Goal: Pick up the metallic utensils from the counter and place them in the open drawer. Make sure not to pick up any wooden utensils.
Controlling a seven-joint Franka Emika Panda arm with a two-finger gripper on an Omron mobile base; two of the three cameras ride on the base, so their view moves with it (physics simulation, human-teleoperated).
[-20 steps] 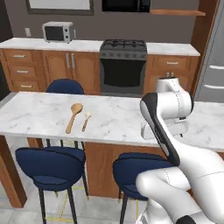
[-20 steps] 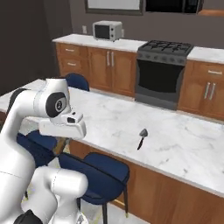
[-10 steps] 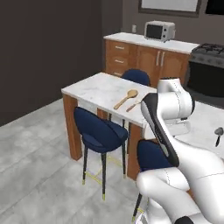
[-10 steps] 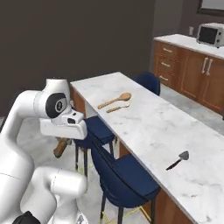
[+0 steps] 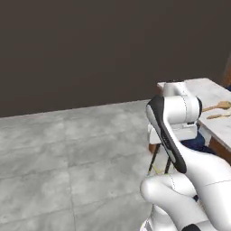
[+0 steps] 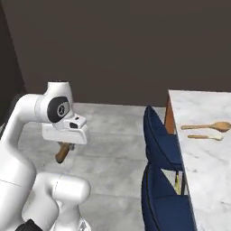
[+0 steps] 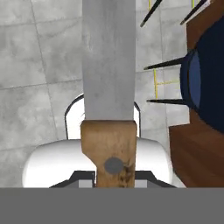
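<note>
Room: dark plain wall (image 5: 90, 45) ahead, grey tiled floor (image 5: 67, 149) wide open below. The cameras look away from the kitchen here.
Bench: white marble slab (image 6: 203, 153) at the right edge of the base views, with blue stools (image 6: 158, 135) tucked along its near side.
On the bench: the large wooden spoon (image 6: 205, 127) and the thin small one (image 6: 205, 136) lie side by side, nearly parallel. Those two are to be left alone.
Tool: the tool (image 6: 64, 145) hangs low in front of the robot's body, over bare floor and well apart from the bench. Its jaws are clamped on the metal utensil (image 7: 109, 65).
Held piece: a grey flat blade on a brown handle (image 6: 63, 152) with a rivet in it. The grip is at the handle end, and that is where this metallic utensil is right now, up in the air, off the bench.
Long axis: in the hand view the blade runs straight away from the tool toward the floor tiles. From the right base view the handle pokes out under the hand, tilted.
Key relation: which way the drawer lies from the tool I cannot tell, and the drop turns on exactly that.
Judgement: one metallic piece is mid-carry. The drawer has to come under the blade before the jaws can part.
</note>
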